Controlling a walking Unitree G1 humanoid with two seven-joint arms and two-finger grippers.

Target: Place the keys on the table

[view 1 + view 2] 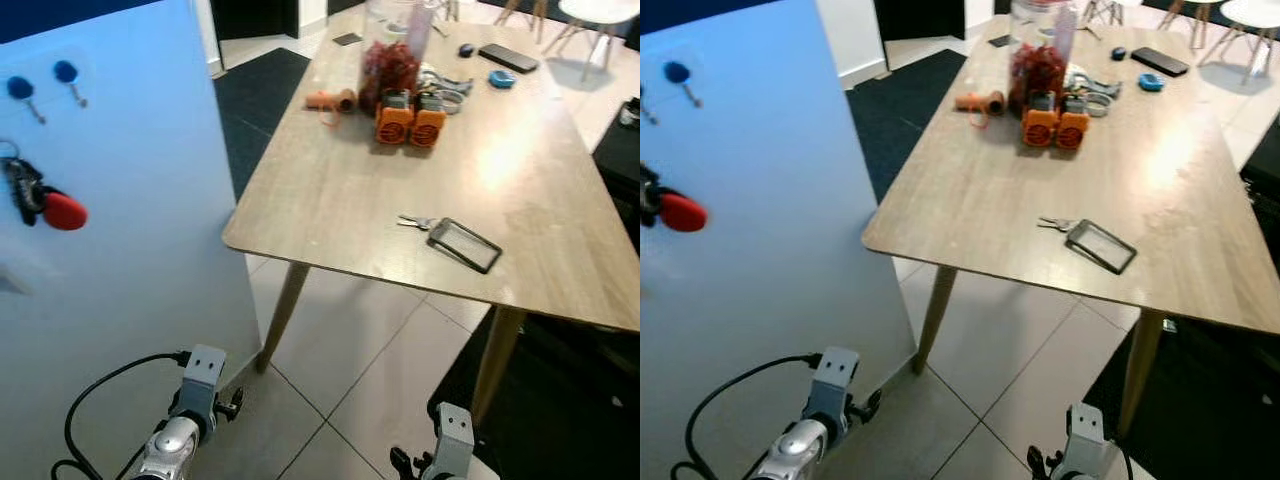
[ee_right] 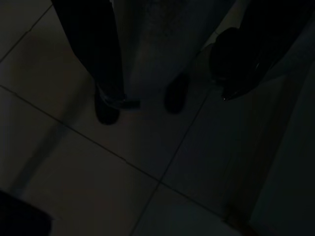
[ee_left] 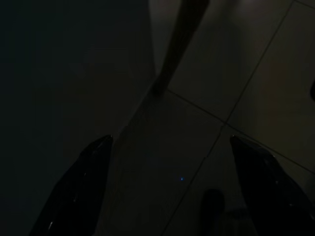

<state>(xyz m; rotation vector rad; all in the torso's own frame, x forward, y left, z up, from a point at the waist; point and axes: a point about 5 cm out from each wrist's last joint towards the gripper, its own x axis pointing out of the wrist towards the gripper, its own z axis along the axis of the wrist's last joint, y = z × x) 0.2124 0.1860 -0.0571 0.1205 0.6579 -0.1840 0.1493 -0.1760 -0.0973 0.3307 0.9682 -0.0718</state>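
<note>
both arms hanging low over floor tiles; left gripper spread wide, right gripper impossible to judge (too dark). task keys with red fob hanging on white board, far from table. better to lift left arm and close just on the fob. two blue pins, two orange blocks, one key already on table.

Count: two orange blocks side by side, far on the tabletop; one key set near its edge, beside one black-framed card holder; two blue pegs on the left panel.
</note>
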